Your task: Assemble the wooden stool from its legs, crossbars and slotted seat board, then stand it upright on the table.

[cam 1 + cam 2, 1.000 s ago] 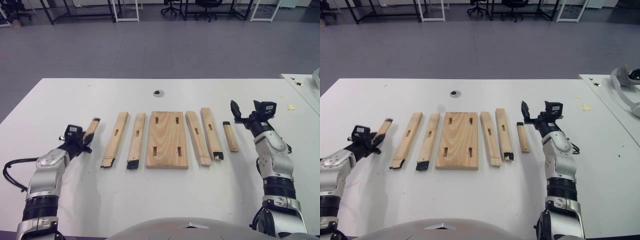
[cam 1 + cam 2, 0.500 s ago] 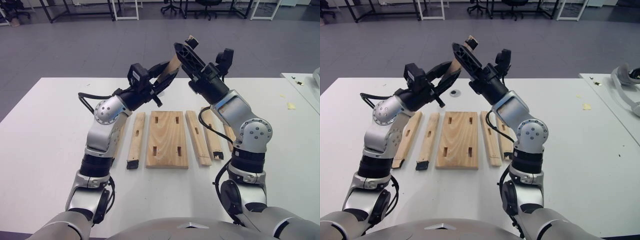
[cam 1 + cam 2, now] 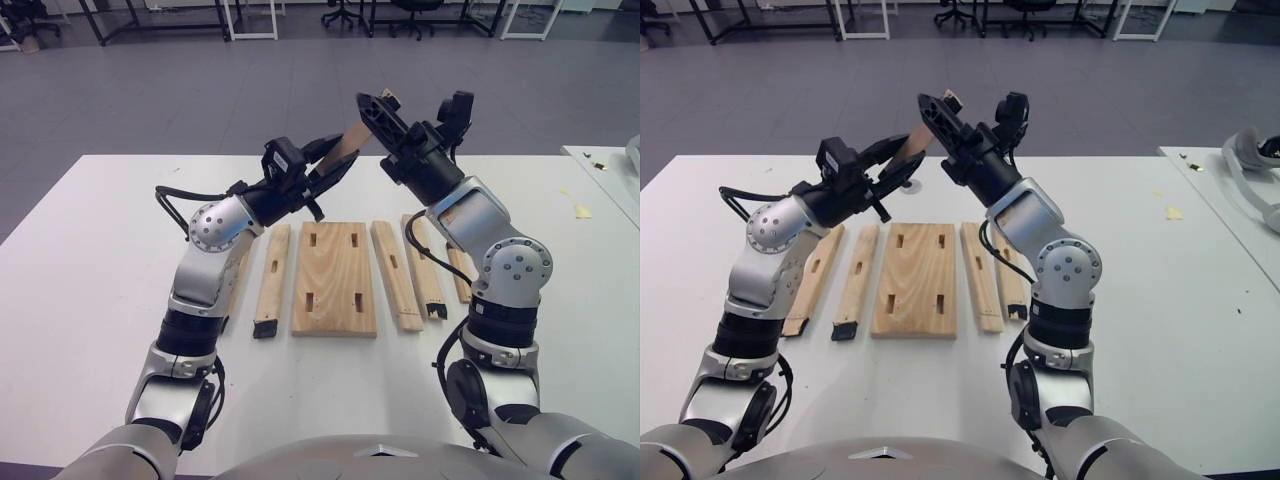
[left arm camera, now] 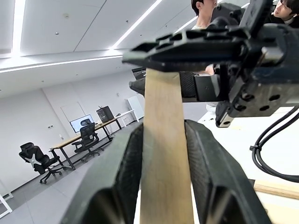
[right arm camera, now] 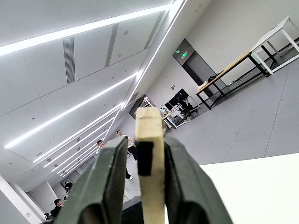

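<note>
The left gripper (image 3: 335,162) is closed on the lower part of a wooden crossbar (image 3: 350,146), which is tilted in the air over the table (image 3: 90,300). The right gripper (image 3: 380,103) clamps its upper end. Below, legs (image 3: 272,280) lie on both sides of the seat board (image 3: 334,278).

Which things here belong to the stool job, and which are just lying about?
Job: raised crossbar, gripped by left gripper and right gripper; seat board; legs; second crossbar, lying flat.
Lying about: yellow scrap; white headset-like device, far right.
</note>
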